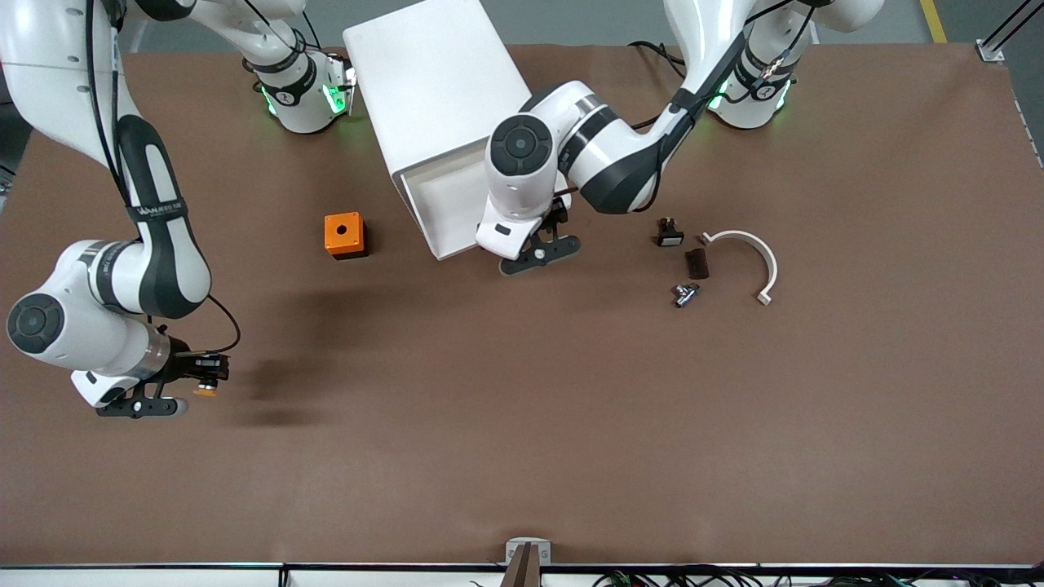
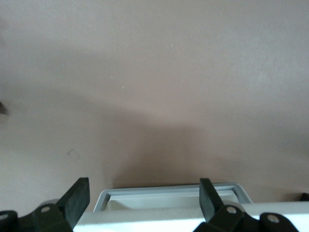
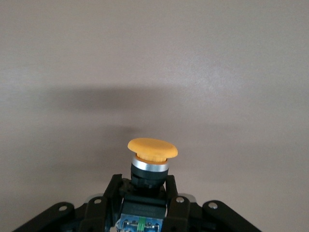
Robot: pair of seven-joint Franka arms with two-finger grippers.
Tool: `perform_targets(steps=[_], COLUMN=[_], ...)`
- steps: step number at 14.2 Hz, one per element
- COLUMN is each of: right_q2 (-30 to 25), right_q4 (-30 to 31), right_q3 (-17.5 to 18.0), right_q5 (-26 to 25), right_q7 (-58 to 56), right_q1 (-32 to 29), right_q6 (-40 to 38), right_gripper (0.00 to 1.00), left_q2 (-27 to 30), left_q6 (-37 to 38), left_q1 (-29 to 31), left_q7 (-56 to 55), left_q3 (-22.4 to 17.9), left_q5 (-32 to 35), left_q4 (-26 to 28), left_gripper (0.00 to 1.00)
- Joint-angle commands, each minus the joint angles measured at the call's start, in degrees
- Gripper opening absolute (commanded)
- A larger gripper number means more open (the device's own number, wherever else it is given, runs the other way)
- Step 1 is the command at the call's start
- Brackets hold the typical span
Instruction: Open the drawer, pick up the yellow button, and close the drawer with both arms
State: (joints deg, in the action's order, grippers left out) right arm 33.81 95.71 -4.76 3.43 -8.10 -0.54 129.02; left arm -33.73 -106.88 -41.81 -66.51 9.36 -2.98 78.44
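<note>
In the front view we note the left gripper (image 1: 545,244) at the front of the pulled-out drawer (image 1: 444,200), while the right gripper (image 1: 196,371) hangs over bare table, clamped on the button (image 1: 208,390). In the left wrist view the jaws stand wide apart along the drawer's front lip (image 2: 169,192); an off-centre push could skew the drawer or shove the cabinet (image 1: 432,81). In the right wrist view the button (image 3: 150,162) sits between closed fingers (image 3: 175,203), held by its body only, so we judge a jolt could tip it out.

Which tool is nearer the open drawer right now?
Left. The left tool, open, sits at the drawer front, spread along it. The right tool is over bare table toward the right arm's end, shut on the button.
</note>
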Motion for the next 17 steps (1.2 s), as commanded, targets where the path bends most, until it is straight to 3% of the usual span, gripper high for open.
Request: perform_targets(steps=[1, 4, 12, 13, 14, 15, 17], right_q2=[2.74, 4.5, 9.08, 9.08, 8.91, 8.64, 8.12], right_q4=[-0.87, -0.78, -0.7, -0.78, -0.87, -0.87, -0.87], right_q3=[1.16, 1.16, 1.16, 1.07, 0.98, 0.98, 0.72], right_q5=[-0.53, -0.53, -0.45, -0.62, -0.71, -0.71, -0.88], right_q7=[-1.04, -0.95, -0.42, -0.51, -0.6, -0.86, -0.78], right_q1=[-0.86, -0.95, -1.83, -1.83, -1.74, -1.65, -1.3], right_q6=[2.63, 5.88, 13.53, 13.36, 13.27, 13.01, 12.66], right_gripper=[0.01, 0.01, 0.03, 0.29, 0.85, 1.0, 1.0], left_q2=[1.12, 1.12, 1.12, 1.12, 1.12, 1.12, 1.21], left_q6=[-0.43, -0.43, -0.52, -0.52, -0.52, -0.52, -0.52], left_q1=[-1.78, -3.01, -6.7, -7.14, -7.32, -7.32, -7.32], left_q7=[0.16, 0.16, -0.02, -0.02, -0.02, -0.02, -0.02], left_q3=[-0.13, -0.13, -0.13, -0.13, -0.13, -0.13, -0.13], left_q5=[-3.24, -10.53, -18.72, -18.99, -19.6, -20.65, -23.02], left_q4=[1.37, 1.37, 4.18, 4.44, 4.62, 4.71, 4.71], left_gripper=[1.0, 1.0, 1.0, 1.0, 1.0, 1.0, 1.0])
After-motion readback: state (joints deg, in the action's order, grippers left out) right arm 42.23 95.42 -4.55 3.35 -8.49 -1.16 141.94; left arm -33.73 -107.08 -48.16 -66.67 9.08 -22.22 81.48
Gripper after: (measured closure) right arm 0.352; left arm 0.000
